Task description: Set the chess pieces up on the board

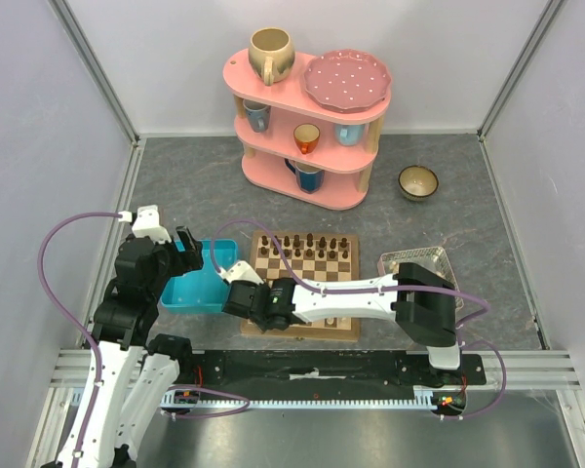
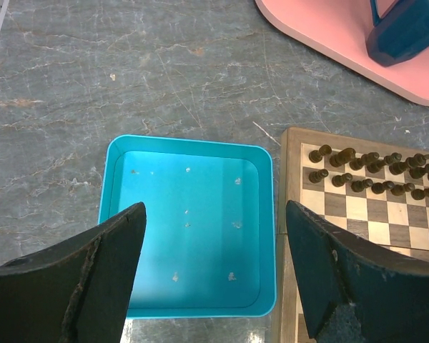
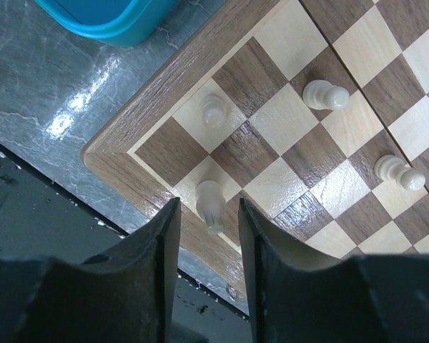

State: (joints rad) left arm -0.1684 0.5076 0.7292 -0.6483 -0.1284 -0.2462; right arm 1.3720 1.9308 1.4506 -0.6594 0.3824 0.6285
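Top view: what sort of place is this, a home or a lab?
Probably a robotics test cell, not a home: plain wall panels in metal framing enclose the table, a left arm and right arm are bolted to a rail, and the chessboard and pink shelf look staged.

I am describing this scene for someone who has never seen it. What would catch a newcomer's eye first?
The pink three-tier shelf with mugs and a dotted plate at the far side stands out first. Next comes the chessboard in the middle, dark chessmen along its far rows, where the right gripper brackets a cream chess piece at the near left corner.
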